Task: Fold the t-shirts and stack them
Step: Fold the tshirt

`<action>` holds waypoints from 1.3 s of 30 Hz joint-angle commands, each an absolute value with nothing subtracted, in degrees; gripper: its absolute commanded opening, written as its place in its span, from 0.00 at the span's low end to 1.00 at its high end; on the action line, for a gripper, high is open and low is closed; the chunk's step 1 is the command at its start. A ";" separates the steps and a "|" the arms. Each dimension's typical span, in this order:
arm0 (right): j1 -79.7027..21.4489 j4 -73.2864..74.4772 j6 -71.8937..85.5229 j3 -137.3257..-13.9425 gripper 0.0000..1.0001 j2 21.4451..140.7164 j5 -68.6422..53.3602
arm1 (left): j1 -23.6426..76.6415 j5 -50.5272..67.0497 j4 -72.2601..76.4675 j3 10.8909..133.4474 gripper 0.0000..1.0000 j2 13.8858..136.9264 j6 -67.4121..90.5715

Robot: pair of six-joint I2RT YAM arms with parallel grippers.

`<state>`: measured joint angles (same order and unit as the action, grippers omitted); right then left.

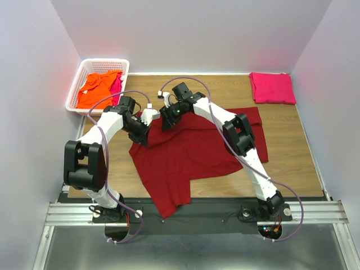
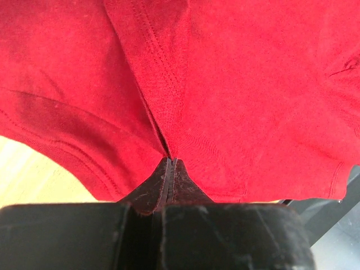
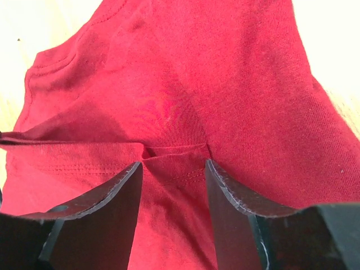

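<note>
A dark red t-shirt lies partly spread and rumpled on the wooden table. My left gripper is at its upper left edge. In the left wrist view the gripper is shut on a stitched hem of the dark red shirt. My right gripper is at the shirt's top edge, close beside the left one. In the right wrist view it is open, its jaws on either side of a folded hem of the red cloth.
A white lattice basket at the back left holds an orange shirt and a magenta one. A folded pink shirt lies at the back right corner. Walls close in on the left, back and right.
</note>
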<state>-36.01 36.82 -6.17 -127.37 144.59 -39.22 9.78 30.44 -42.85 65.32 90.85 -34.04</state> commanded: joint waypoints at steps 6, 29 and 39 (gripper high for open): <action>-36.30 34.37 -7.12 -129.11 0.55 144.76 -36.05 | 10.55 31.55 -42.36 64.86 0.00 91.41 -33.05; -36.21 33.40 -9.49 -124.63 0.03 138.52 -42.10 | 10.99 31.82 -42.80 65.74 0.00 91.06 -32.52; -33.66 33.40 -8.70 -122.61 0.00 132.46 -43.24 | 10.90 30.59 -46.14 66.27 0.00 87.02 -32.87</action>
